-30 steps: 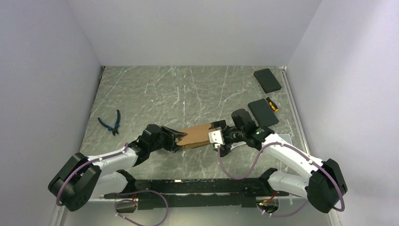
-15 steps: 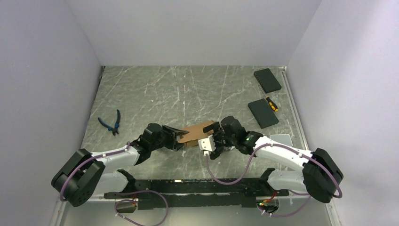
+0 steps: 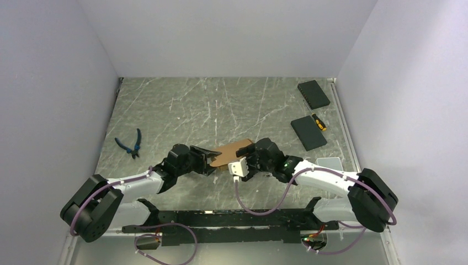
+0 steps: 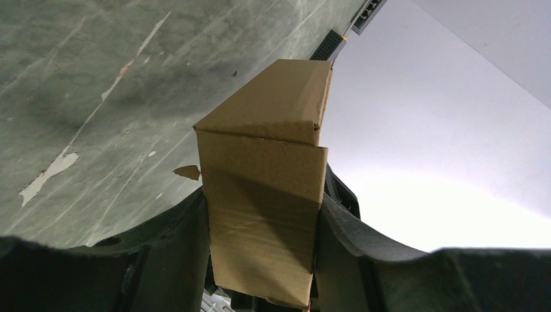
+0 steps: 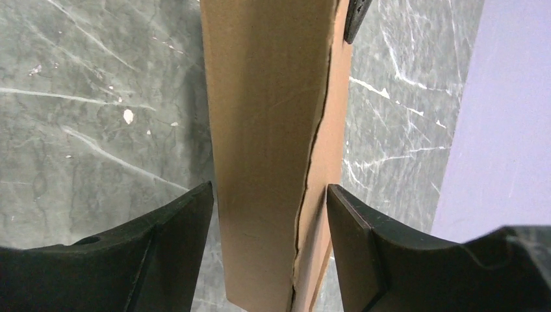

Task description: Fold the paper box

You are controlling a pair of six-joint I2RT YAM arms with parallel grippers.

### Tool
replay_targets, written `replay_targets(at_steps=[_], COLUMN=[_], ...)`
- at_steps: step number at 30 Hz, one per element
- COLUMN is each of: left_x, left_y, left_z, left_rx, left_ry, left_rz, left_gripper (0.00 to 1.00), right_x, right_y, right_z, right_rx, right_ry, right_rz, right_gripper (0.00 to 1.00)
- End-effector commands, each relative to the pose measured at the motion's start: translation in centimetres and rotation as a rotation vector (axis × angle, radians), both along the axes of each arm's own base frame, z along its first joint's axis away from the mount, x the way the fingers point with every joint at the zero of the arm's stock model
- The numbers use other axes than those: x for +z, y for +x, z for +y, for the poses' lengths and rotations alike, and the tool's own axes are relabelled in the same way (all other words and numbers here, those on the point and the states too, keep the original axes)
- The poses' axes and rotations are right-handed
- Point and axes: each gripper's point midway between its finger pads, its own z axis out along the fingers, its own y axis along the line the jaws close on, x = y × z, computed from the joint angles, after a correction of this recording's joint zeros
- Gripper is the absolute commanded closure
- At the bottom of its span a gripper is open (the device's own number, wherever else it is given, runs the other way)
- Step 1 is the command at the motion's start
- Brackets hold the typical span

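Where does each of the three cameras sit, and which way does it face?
Top external: high behind both visible arms, facing the grey marbled table.
Left wrist: on the left arm, looking along the left tool clamping the plain brown cardboard box.
Right wrist: on the right arm, facing down; right tool flanks that box.
All share the box.

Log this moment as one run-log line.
paper box: partly folded, between both arms | left gripper: clamped on one end | right gripper: jaws straddling other end, contact unclear
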Motion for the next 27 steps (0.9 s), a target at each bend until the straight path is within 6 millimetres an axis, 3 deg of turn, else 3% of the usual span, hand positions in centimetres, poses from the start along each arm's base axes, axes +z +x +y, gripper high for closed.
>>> replay_targets(at_steps=[1, 9, 17, 23, 27], left_x=[3.1, 3.2, 4.0, 4.7, 5.9], left_y=[0.4, 0.2, -0.2, -0.7, -1.2], left_z=[-1.1, -0.9, 0.2, 2.0, 3.9], left_rx=[-0.025, -0.027, -0.013, -0.002, -0.008], left_ry=[-0.096, -0.102, -0.065, 0.03, 0.118], left_rz=[-0.074, -0.087, -0.148, -0.227, -0.324], left_gripper=[0.58, 0.45, 0.24, 0.07, 0.05], right_x=[0.9, 1.1, 1.9, 3.1, 3.9], right_y=[0.8, 0.6, 0.8, 1.0, 1.0], right_z=[0.6, 1.1, 0.9, 1.0, 1.0], right_rx=[-0.023, -0.033, -0.069, -0.093, -0.11], right_ry=[0.035, 0.058, 0.119, 0.187, 0.233], right_rz=[-0.031, 0.024, 0.121, 0.204, 0.282], right_gripper=[0.34, 0.43, 0.46, 0.46, 0.47])
